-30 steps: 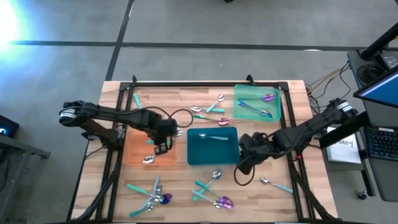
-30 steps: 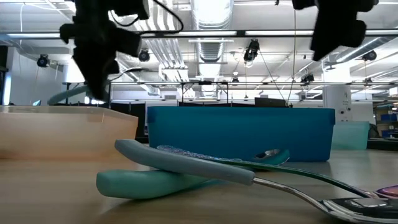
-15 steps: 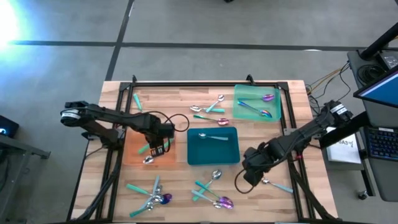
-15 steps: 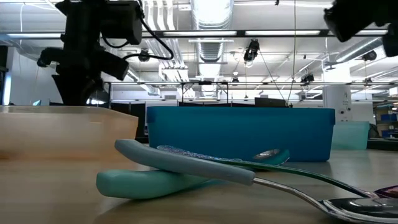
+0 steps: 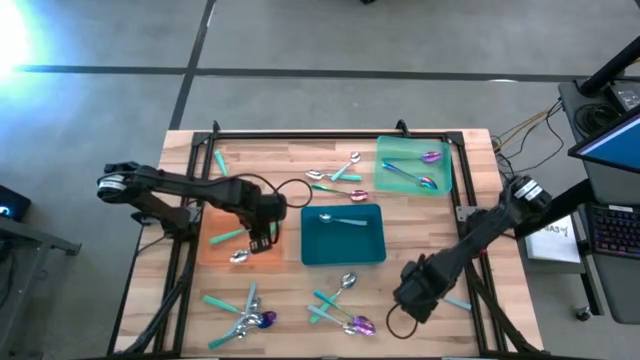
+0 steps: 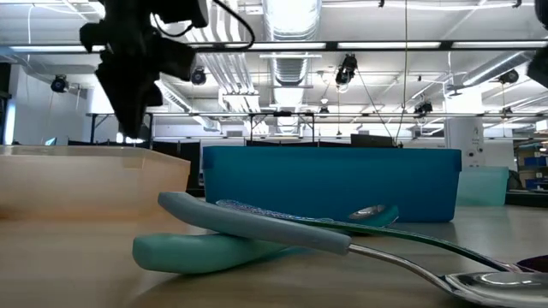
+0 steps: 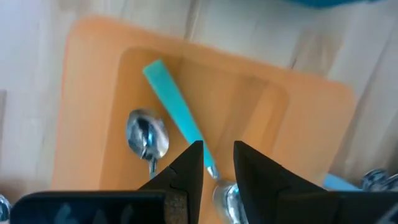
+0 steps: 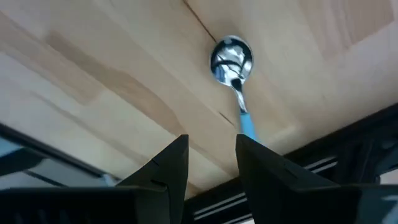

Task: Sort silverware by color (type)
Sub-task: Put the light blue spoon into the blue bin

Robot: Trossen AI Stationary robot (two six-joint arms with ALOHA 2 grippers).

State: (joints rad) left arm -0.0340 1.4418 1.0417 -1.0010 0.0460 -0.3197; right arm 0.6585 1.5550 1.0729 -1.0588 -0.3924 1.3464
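Over the orange tray [image 5: 212,250] the left gripper [image 5: 262,237] hangs with its jaws parted a little and nothing between them; a second ago it carried a teal-handled spoon [image 7: 178,122], and that spoon now lies loose on the tray floor beside a second spoon [image 7: 147,137], its handle slanting across the tray, so one more piece has reached its place and the left arm is free for another.

The right gripper [image 5: 415,290] has meanwhile swung from beside the teal tray [image 5: 343,236] toward the near right part of the table; it hovers above a blue-handled spoon [image 8: 235,68] lying bowl-up on the bare wood, its jaws standing apart and empty (the spoon sits just beyond the fingertips, not between them), so the pick is probably next but not yet begun.

Elsewhere the sort is partly done: the green tray [image 5: 392,150] at the far right holds a couple of iridescent pieces, the teal tray holds one piece, and loose silverware remains in three clusters, one near the table's far middle [image 5: 335,179], one at the near left [image 5: 240,317] and one at the near middle [image 5: 342,310]; a good deal is left to move.
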